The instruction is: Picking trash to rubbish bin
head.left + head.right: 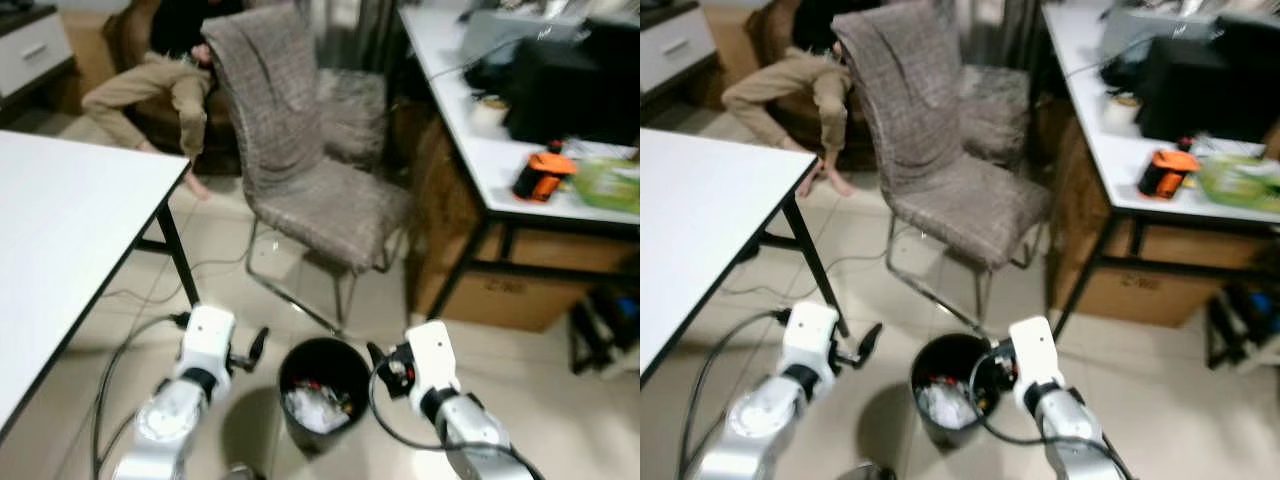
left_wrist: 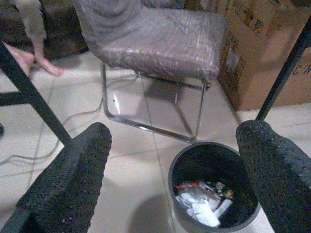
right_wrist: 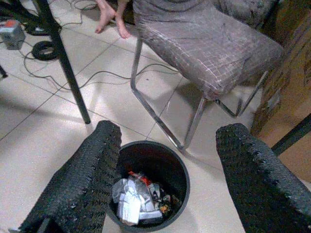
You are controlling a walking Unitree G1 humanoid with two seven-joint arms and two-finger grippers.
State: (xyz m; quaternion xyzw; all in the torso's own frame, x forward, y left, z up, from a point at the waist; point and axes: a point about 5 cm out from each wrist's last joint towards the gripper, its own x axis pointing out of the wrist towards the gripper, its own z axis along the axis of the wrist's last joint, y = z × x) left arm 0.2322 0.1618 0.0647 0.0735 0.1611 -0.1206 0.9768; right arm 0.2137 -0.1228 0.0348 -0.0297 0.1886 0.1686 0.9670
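Left eye view: rubbish bin (image 1: 322, 392) stands on the tiled floor (image 1: 270, 290) between both arms, crumpled trash (image 1: 315, 408) already inside; grey chair (image 1: 310, 180) just behind it.
Right eye view: white surface (image 1: 700, 220) off to the left, person (image 1: 800, 85) seated beyond the chair.
Left wrist view: left gripper (image 2: 175, 170) hovers beside the bin, jaws spread wide, nothing between them.
Right wrist view: right gripper (image 3: 170, 170) hangs over the bin, jaws wide apart and empty.
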